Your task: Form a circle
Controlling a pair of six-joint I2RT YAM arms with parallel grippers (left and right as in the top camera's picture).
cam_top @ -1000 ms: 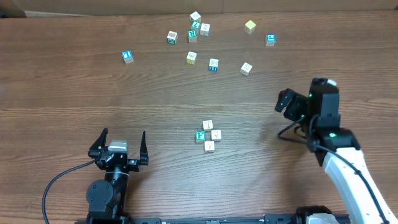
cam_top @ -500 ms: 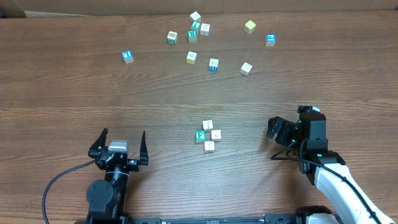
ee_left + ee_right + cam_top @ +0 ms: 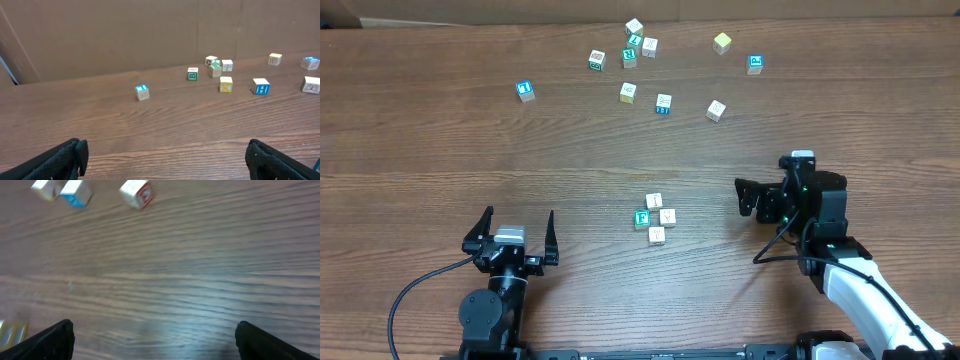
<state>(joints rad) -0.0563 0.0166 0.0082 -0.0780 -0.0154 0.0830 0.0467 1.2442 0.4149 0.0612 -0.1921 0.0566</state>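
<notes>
My right gripper (image 3: 742, 198) stands with its fingers wide apart and nothing between them. In my wrist view the two dark fingertips (image 3: 52, 339) sit at the bottom corners and only bare wood grain lies in the gap. It touches no cube. Its tips hang above the surface (image 3: 440, 150). It points leftward, toward the middle of the surface.

My left gripper (image 3: 518, 216) is just as wide open and just as empty, with both fingers (image 3: 62, 159) framing plain brown wood. It sits raised near the front edge, points toward the far side, and holds nothing.

Between my two grippers lies the circle (image 3: 657, 218), a tight little cluster of four cubes (more of a diamond, to be honest). The green-faced cube (image 3: 642, 218) is on its left side, and cream ones sit at the top, the right and the bottom. It is clear of both grippers: the left one is off to its left and a little nearer the front, the right one off to its right at about the same depth.

Farther out, loose cubes (image 3: 628, 92) are scattered along the far side, well apart from the circle. Among them are a blue-topped cube (image 3: 525, 91) alone at the left, a yellow cube (image 3: 722, 42) and another blue one (image 3: 755, 64) at the right.
</notes>
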